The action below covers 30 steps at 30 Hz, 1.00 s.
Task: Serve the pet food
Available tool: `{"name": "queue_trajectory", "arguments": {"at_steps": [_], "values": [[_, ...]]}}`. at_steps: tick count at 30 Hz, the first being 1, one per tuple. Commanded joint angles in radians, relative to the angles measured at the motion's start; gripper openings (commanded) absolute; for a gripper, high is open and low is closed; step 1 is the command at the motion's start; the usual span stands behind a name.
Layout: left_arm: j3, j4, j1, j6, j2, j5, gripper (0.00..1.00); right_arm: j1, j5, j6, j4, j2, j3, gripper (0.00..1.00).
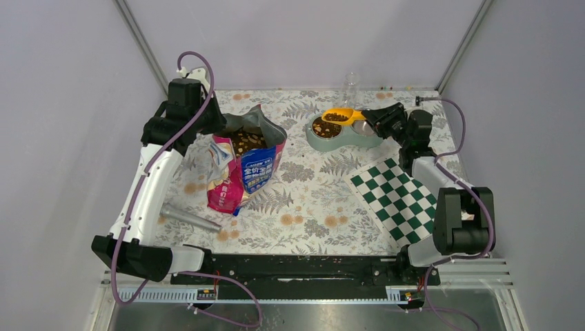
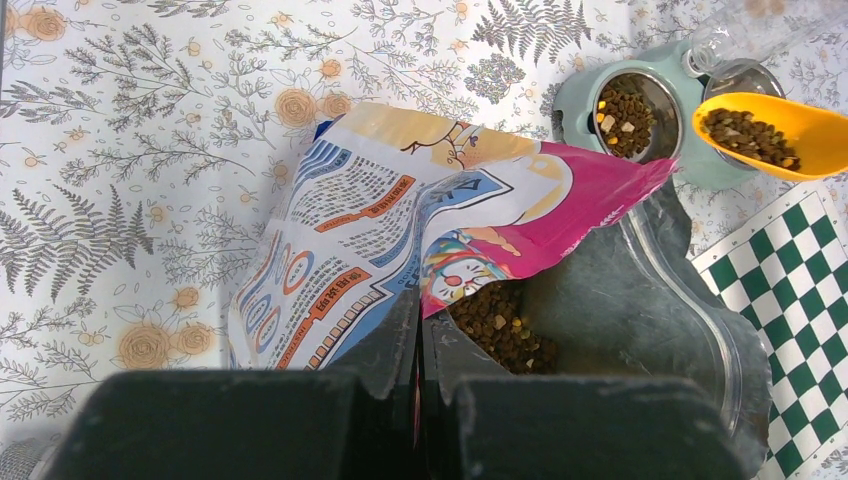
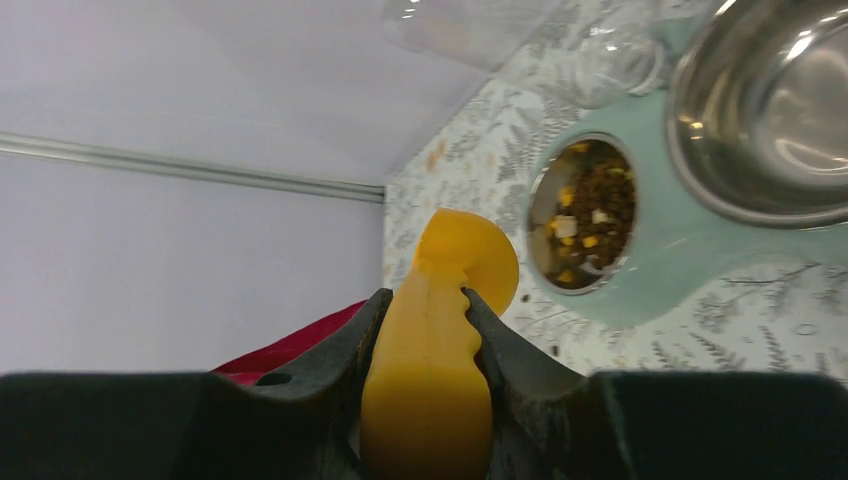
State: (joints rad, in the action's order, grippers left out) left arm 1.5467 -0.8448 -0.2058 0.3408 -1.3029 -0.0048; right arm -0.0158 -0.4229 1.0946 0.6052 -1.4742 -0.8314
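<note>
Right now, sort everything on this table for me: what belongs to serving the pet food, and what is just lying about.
In use: pet food, bag pinched by the left tool, orange scoop gripped by the right tool, teal double bowl.
Lying about: checkered mat, metal tube, clear bottle.

Plain pale grey walls (image 1: 296, 41) are enclosing the workspace behind and to both sides of the right gripper (image 1: 368, 117). Metal corner posts (image 1: 141, 41) are joining the walls. A floral-print cloth (image 1: 310, 200) is covering the table below the gripper. Diffuse light is falling evenly.
</note>
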Motion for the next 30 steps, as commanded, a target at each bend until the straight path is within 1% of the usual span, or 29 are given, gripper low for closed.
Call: {"name": "queue_trajectory", "arguments": {"at_steps": [1,5,9,12,18,20,23,30], "values": [[0.011,0.076,0.011,0.013,0.059,0.000,0.00,-0.003,0.072,-0.191,-0.088,-0.036,-0.096,0.00],[0.003,0.080,0.012,0.019,0.057,0.000,0.00,-0.015,0.122,-0.288,-0.179,-0.088,-0.161,0.01],[0.002,0.081,0.013,0.018,0.053,0.000,0.00,-0.061,0.186,-0.409,-0.299,-0.118,-0.225,0.00],[0.002,0.080,0.013,0.014,0.056,0.000,0.00,-0.098,0.293,-0.493,-0.368,-0.099,-0.239,0.00],[-0.009,0.080,0.014,0.015,0.059,-0.001,0.00,-0.161,0.447,-0.615,-0.446,-0.056,-0.274,0.00],[-0.007,0.079,0.015,0.015,0.058,0.026,0.00,-0.180,0.492,-0.660,-0.462,-0.037,-0.284,0.00],[-0.005,0.079,0.015,0.017,0.057,0.036,0.00,-0.195,0.512,-0.697,-0.471,-0.013,-0.291,0.00],[-0.010,0.079,0.014,0.025,0.060,0.064,0.00,-0.226,0.499,-0.742,-0.508,0.066,-0.313,0.00]]}}
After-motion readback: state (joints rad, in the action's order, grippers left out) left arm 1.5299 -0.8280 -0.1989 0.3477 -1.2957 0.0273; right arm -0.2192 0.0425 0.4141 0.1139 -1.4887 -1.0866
